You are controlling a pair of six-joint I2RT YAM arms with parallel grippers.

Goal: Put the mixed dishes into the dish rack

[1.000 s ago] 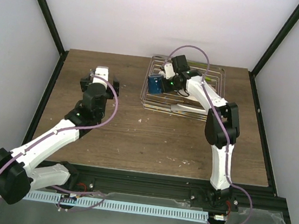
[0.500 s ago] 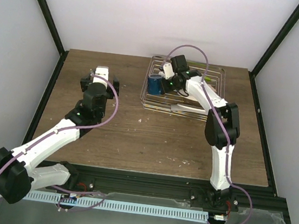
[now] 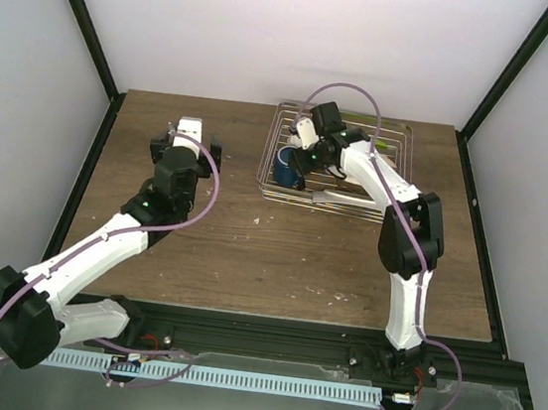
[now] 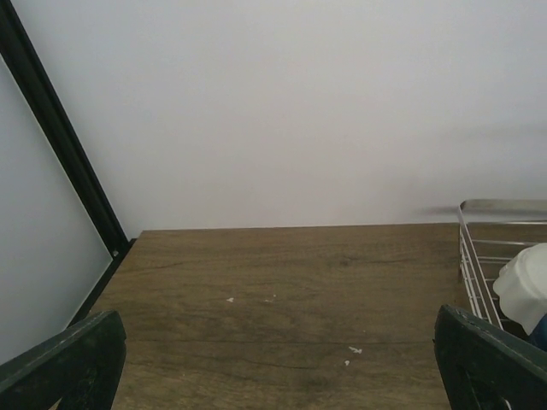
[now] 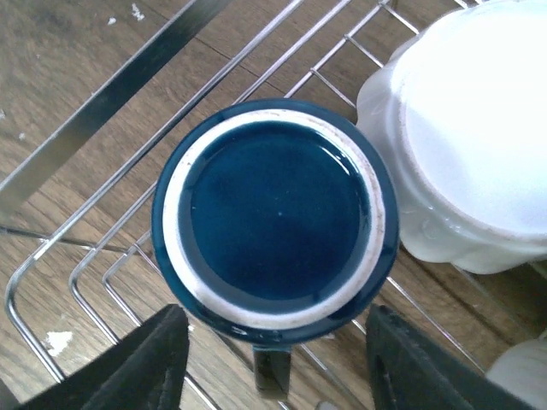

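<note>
Dark blue mug (image 5: 273,222) sits upturned in the dish rack (image 5: 107,98). Right fingers (image 5: 145,363) are released astride it and left fingers (image 4: 64,363) are spread empty. Best to lift straight up, clear of the white bowl (image 5: 479,128).

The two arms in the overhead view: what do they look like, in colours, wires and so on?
The left arm and the right arm are built alike: smooth white tube sections joined by chunky black joints. A lilac cable loops along each one. The left end effector and the right end effector each have two flat, dark, matte fingers.
</note>
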